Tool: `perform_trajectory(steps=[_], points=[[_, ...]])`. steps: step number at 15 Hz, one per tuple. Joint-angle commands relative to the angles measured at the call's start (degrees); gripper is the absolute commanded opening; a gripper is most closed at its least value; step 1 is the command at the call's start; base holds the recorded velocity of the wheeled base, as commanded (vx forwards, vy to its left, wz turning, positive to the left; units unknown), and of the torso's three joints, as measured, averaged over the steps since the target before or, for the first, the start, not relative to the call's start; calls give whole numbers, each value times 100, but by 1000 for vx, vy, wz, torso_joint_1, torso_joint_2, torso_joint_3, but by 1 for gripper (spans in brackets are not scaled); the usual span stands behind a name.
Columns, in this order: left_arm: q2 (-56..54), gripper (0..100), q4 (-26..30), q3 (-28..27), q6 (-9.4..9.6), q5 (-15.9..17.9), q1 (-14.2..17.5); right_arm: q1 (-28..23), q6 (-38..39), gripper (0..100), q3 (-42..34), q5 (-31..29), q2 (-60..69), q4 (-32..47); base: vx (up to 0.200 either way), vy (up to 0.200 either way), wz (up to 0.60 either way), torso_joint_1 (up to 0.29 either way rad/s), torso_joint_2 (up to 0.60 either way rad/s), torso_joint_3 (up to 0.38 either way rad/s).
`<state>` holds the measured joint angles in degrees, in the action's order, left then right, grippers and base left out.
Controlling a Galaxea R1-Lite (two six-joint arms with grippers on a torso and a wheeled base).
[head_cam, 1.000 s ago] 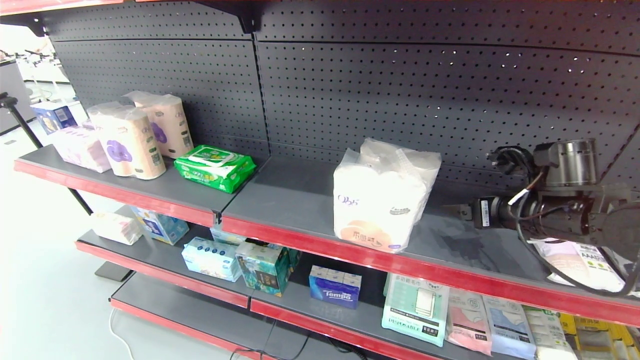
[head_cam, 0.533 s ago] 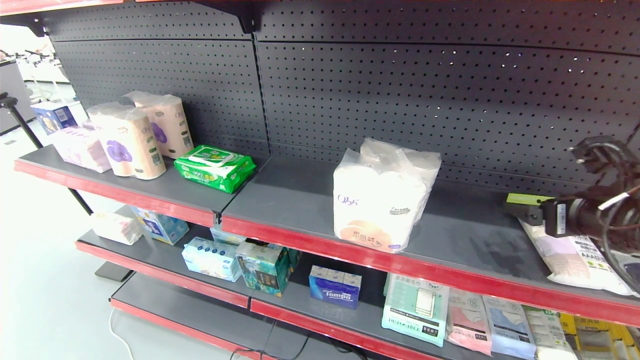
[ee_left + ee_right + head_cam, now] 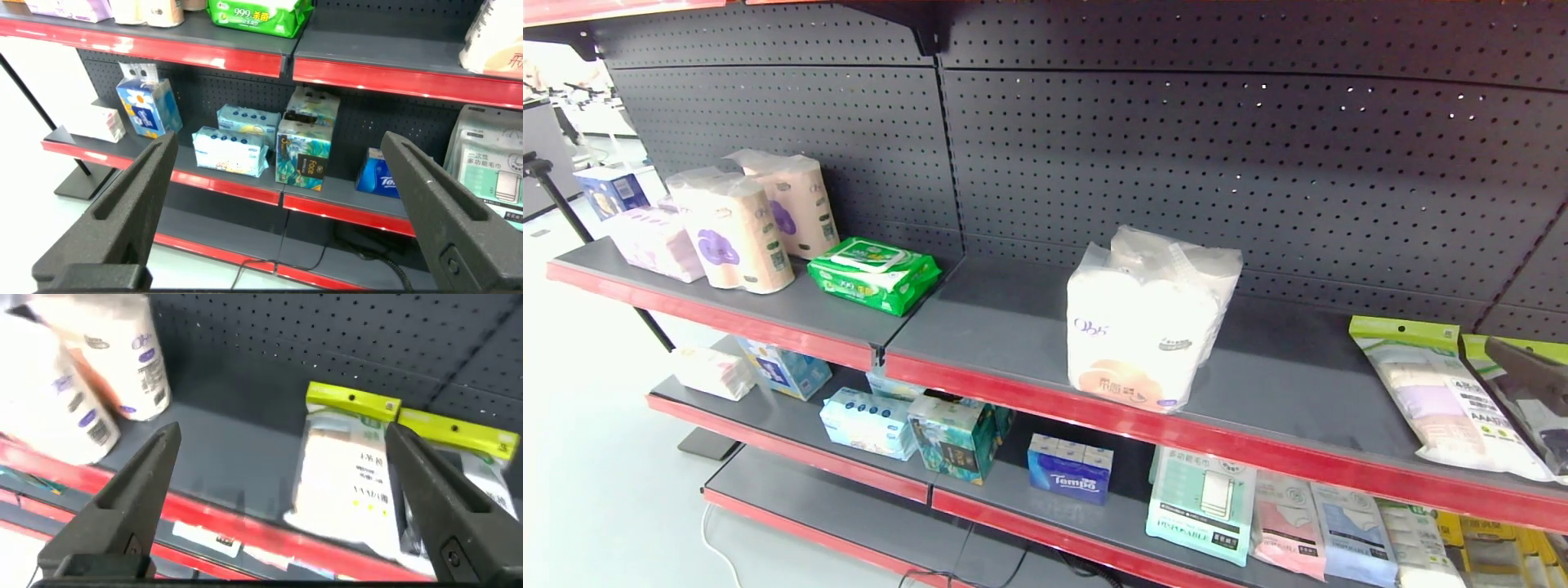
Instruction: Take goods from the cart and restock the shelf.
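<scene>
While both hands [image 3: 276, 204] [image 3: 278, 498] gape, two packs [image 3: 347, 469] [image 3: 478, 465] lie adjacent.

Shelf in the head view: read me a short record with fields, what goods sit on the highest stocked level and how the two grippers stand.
Middle: white tissue pack, upright
Left side: green wipes pack lying flat beside two tall roll packs
Right side: two green-topped flat packs, lying side by side
Left gripper: open, empty, facing the lower shelves
Right gripper: open, empty, facing the flat packs
</scene>
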<state>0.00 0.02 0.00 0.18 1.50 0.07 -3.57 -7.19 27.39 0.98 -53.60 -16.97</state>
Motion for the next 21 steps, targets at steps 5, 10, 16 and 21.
perform_trajectory(steps=[5, 10, 16, 21], points=[[0, 100, 6, 0, -1, -1, 1, -337, -45, 100, -744, 483, 2899, 2031, 0, 0, 0, 0, 0, 0], [0, 100, -2, 0, -1, -1, 1, -240, -1, 100, -1192, 509, 3769, 2092, 0, 0, 0, 0, 0, 0], [0, 100, -2, 0, -1, -1, 1, -232, -10, 100, -1966, 430, 4815, 2092, 0, 0, 0, 0, 0, 0], [0, 100, -2, 0, 17, -1, 1, -232, 209, 100, -2555, 360, 4806, 1758, 0, 0, 0, 0, 0, 0]])
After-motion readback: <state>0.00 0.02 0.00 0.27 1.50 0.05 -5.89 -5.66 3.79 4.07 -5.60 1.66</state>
